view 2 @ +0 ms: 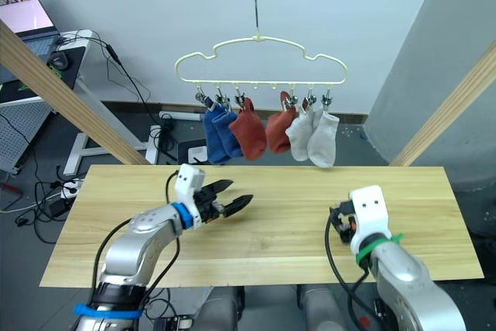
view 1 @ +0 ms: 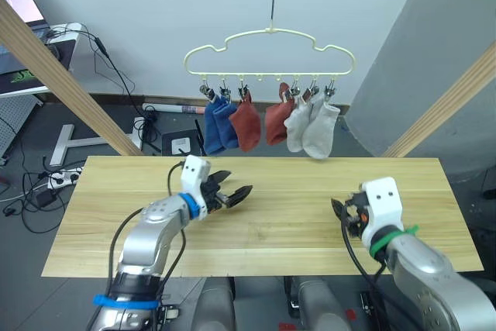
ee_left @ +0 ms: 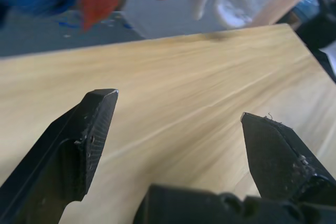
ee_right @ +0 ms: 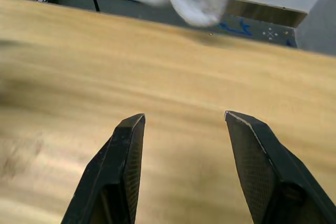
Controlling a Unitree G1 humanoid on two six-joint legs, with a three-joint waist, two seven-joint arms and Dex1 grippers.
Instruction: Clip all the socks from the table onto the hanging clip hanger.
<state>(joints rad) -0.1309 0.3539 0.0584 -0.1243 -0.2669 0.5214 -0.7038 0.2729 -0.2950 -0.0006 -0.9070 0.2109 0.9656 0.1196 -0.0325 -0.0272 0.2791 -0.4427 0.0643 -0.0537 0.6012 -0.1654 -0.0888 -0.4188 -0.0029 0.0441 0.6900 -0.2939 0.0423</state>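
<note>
The cream clip hanger (view 1: 269,50) hangs by its metal hook above the far edge of the table (view 1: 279,226). Several socks dangle from its clips: two blue socks (view 1: 218,125) at the left, two rust red socks (view 1: 246,125) in the middle, two light grey socks (view 1: 319,130) at the right. My left gripper (view 1: 235,192) hovers open and empty over the table's left middle, below the blue socks. Over the table's right side my right gripper (ee_right: 184,124) stands open with nothing between its fingers. The wooden top around both grippers bears no sock.
Slanted wooden beams (view 1: 58,75) flank the table on both sides, with a horizontal beam overhead. Behind the table's left lie a desk, cables and a power strip (view 1: 58,180) on the floor.
</note>
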